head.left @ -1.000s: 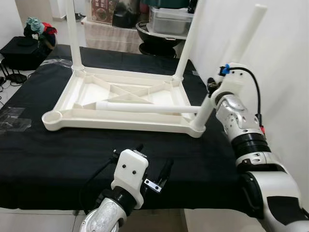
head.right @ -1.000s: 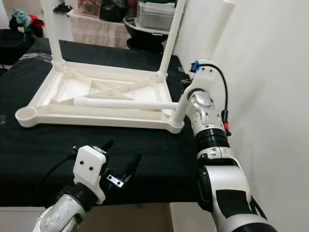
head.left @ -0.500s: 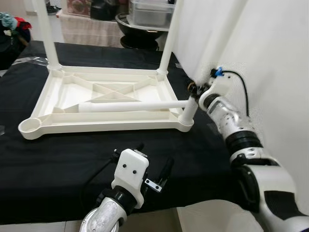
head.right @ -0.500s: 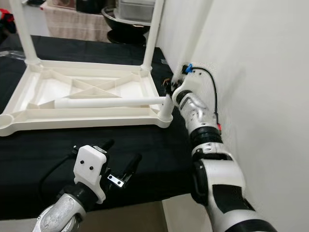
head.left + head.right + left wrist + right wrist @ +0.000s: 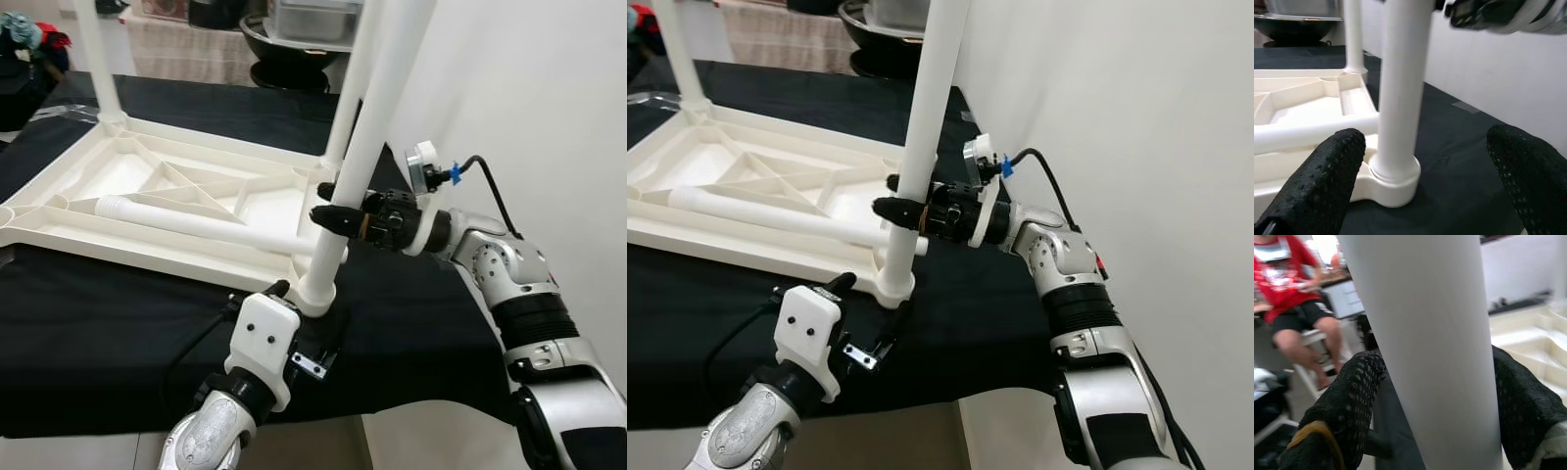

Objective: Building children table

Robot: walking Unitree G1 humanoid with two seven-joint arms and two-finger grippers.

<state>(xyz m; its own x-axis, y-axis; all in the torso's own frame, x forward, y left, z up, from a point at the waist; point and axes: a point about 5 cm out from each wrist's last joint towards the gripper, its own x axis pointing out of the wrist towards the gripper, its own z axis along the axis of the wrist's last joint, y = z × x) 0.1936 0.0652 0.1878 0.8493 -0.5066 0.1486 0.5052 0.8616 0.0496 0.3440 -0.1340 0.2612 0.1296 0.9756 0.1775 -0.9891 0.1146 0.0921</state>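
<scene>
Black cloth covers your counter (image 5: 108, 323), with a white wall along its right edge, and on it the white tabletop (image 5: 147, 211) lies upside down, ribbed underside up. You've got three legs standing in its corner sockets. The near leg (image 5: 364, 147) rises from the socket at the near right corner, and it leans a little rather than standing plumb. A loose leg (image 5: 196, 223) lies flat across the frame, its end running up beside that upright one.

Your right claw (image 5: 333, 203) is reaching in from the right and pinching the near leg partway up; in the right wrist view one mesh-covered finger (image 5: 1352, 401) sits on each side of the white tube, pressed against it. Your left claw (image 5: 1425, 176) is spread wide, hovering low over the cloth just in front of the corner socket (image 5: 1396, 178), fingers either side of it but touching nothing.

Farther back you can see a far leg (image 5: 90, 54) at the left corner and another (image 5: 351, 78) at the right corner, behind the one you're holding. Beyond the counter sit a dark bowl (image 5: 294, 44) and a grey bin (image 5: 318, 18). A seated person in a red top (image 5: 1283, 279) shows, blurred, in the right wrist view.
</scene>
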